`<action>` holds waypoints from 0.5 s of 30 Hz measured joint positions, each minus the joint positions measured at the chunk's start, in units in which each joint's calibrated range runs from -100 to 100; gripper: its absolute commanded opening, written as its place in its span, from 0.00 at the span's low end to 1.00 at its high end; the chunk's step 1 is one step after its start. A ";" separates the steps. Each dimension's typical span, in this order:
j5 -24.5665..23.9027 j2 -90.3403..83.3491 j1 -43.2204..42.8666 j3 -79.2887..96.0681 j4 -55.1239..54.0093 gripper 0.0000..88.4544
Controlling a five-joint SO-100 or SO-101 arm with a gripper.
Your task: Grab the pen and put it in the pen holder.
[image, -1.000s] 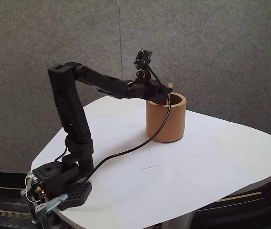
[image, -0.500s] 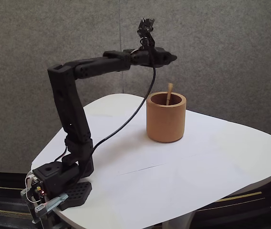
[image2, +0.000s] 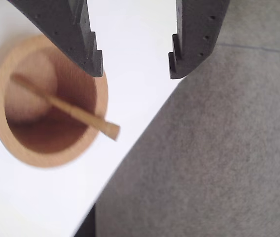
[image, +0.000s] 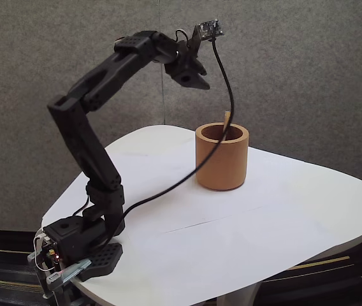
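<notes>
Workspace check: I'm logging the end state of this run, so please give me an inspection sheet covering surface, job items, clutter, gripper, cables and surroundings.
Surface: white rounded table, bare around the cup.
Job's things: pen stands tilted inside the pen holder, its top end leaning on the rim and poking just above it. The holder is upright on the table.
Clutter: nothing seen.
Gripper: gripper open, holding nothing, raised above and to the left of the holder in the fixed view.
Cables: black cable hangs from the wrist camera, crosses in front of the holder in the fixed view and runs down to the arm's base.
Surroundings: grey felt-like wall panels behind; grey wall panel beyond the table edge in the wrist view.
</notes>
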 measured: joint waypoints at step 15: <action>-18.36 -46.74 -0.07 59.66 3.90 0.21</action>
